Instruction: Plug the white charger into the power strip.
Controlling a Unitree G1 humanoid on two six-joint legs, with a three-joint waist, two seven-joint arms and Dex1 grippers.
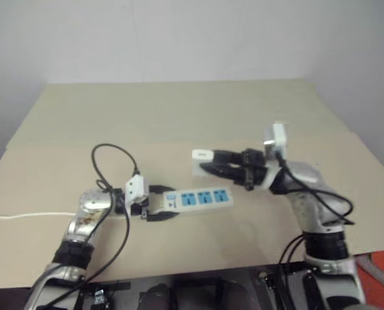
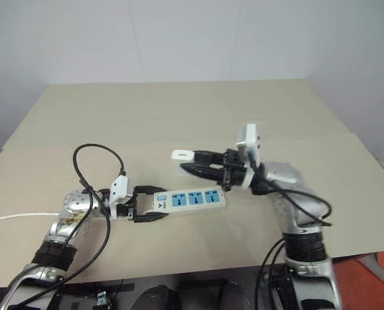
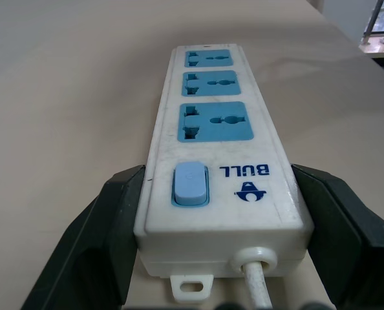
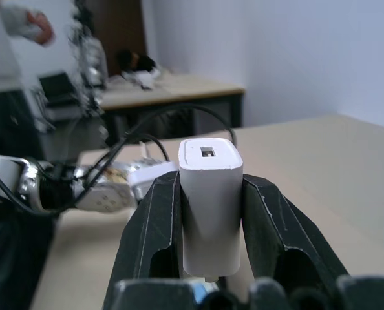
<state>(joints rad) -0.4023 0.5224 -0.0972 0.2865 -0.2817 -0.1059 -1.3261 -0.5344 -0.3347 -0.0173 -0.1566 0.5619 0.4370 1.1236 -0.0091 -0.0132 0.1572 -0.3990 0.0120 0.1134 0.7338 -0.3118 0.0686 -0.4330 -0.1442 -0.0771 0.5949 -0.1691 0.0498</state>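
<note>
Right, white charger [image 4: 209, 194] first: I see it pinched between the two black fingers [image 4: 156, 232] of my R gripper [image 2: 195, 163], jaws closed tight on its sides, USB port face pointing toward the wrist cam. In the head view the charger sticks out past the fingertips as a small white block, held up off the table [image 1: 179, 110], above and a bit beyond the power strip [image 1: 202, 199]. Not touching the strip; prongs not visible to me.

Power strip lies flat on the tan table, long axis running across in front of me, three blue socket faces up. All three sockets look free. Switch end w/ blue rocker and cord [image 3: 256, 284] exit sits toward my L side. L gripper [image 2: 147, 205] is clamped on that switch end, one black finger [image 3: 108, 226] on each long side, pressed against the casing. Strip's far end points toward the R arm.

White cord trails off along the table toward the L edge [image 1: 24, 216]. Black cable [image 1: 111, 161] loops up over the L wrist.

R wrist cam bkgd: another desk w/ clutter, and a person [image 4: 11, 39] standing at the far side, blurred.
</note>
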